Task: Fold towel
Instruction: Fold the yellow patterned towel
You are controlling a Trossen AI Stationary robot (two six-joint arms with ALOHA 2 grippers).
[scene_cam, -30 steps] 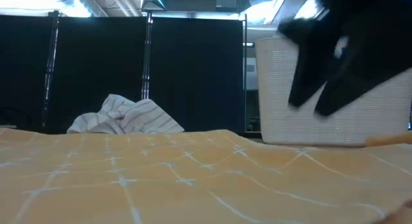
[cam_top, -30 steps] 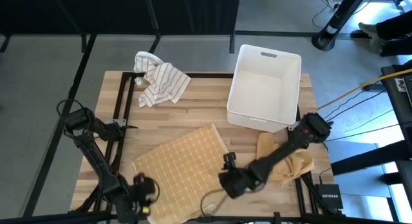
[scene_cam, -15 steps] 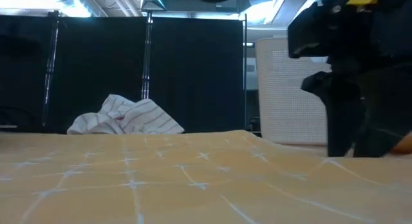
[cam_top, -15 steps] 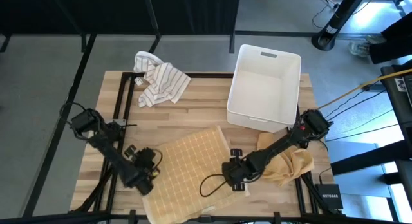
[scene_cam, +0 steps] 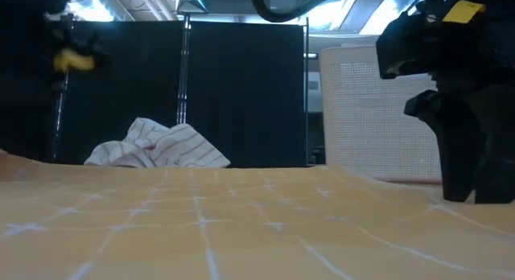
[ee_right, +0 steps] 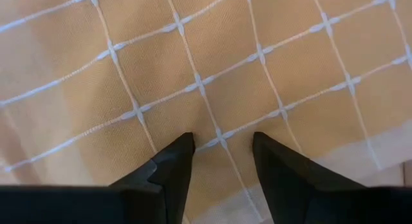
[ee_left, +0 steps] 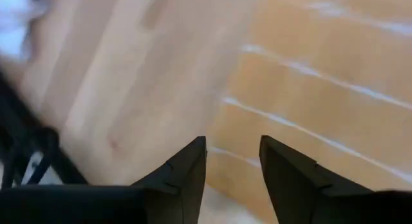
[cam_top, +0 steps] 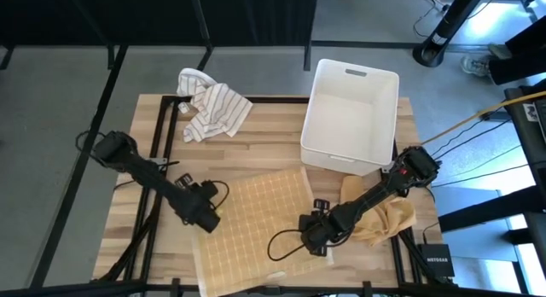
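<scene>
In the high view the left tool sits left of centre, at the left edge of the yellow towel, which lies flat in the lower middle of the wooden counter. The cloth is a soft weave crossed by thin white lines into small squares. At the upper left of the counter lies a crumpled white towel with dark stripes. Lower centre-right, the right tool rests on the yellow towel's right part. Upper right stands a white rectangular plastic bin, smooth inside, and below it a bunched tan cloth lies under the right arm.

The left wrist view alone shows that tool's fingers slightly spread, empty, above the towel's edge where pale plank grain meets the cloth. The right wrist view shows the right tool's fingers parted too, tips down on the weave, pinching nothing. The low view adds the bin's finely perforated outer wall and the striped towel's heaped folds, seen across the yellow towel's gently rippled surface.
</scene>
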